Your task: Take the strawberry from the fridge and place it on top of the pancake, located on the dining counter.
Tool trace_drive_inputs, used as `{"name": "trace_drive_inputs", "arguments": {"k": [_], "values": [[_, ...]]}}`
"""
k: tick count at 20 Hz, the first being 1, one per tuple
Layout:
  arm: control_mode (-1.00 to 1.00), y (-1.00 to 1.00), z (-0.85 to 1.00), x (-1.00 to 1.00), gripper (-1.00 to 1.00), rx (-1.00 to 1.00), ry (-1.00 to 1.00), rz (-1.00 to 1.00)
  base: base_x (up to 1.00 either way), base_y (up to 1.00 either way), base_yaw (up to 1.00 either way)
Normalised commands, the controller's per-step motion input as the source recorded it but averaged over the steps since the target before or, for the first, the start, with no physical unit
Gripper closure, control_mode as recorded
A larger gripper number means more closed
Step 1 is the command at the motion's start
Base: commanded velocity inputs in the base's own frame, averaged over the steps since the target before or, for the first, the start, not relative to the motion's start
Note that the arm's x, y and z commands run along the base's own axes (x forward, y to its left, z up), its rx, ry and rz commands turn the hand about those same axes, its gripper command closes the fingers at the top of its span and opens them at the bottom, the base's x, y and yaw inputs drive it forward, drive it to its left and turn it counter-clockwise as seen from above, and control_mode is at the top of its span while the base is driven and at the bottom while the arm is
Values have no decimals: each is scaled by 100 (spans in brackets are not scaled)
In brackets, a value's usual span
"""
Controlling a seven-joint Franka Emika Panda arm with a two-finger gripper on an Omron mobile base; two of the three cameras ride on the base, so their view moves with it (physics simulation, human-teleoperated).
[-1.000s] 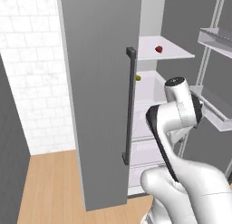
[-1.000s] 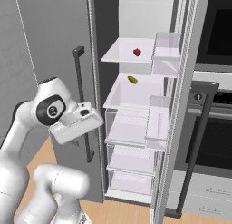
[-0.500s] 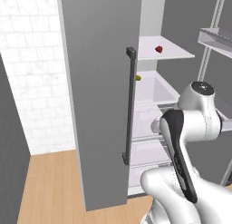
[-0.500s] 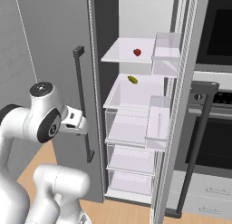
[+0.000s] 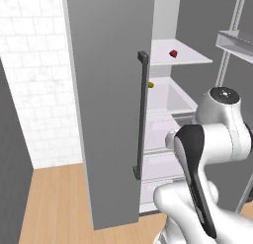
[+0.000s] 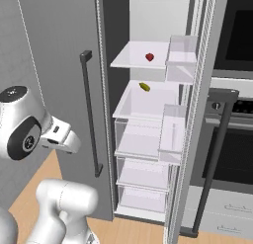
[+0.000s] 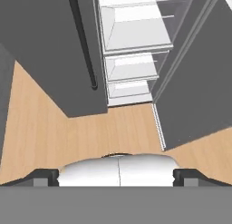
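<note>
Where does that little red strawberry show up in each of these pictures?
Left base view: strawberry on the top white shelf, upper right.
Right base view: strawberry on the same shelf, upper middle.
Hand view: it looks at the lower drawers and floor instead.
Shared landmark: the small yellow fruit one shelf below.

The fridge is cut by the top edge in both base views, its closed left door hiding the shelves behind (1 strawberry stays visible).

The fridge stands with its right side open; the strawberry sits on the top shelf at two o'clock, a small yellow fruit below it beside the dark handle.
</note>
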Motion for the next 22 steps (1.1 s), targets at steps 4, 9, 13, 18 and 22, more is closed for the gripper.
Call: {"name": "trace_drive_inputs", "arguments": {"k": [4, 9, 13, 18, 22], "values": [[-100, -3, -4, -54, -100, 9, -16, -6, 0, 0, 0], [-100, -31, 1, 2, -100, 14, -2, 0, 0, 0, 0], [-100, -8, 0, 11, -100, -4, 5, 0, 0, 0, 0], [-100, 1, -1, 0, -100, -6, -2, 0, 0, 0, 0], [-100, 0, 0, 0, -100, 0, 0, 0, 0, 0, 0]]}}
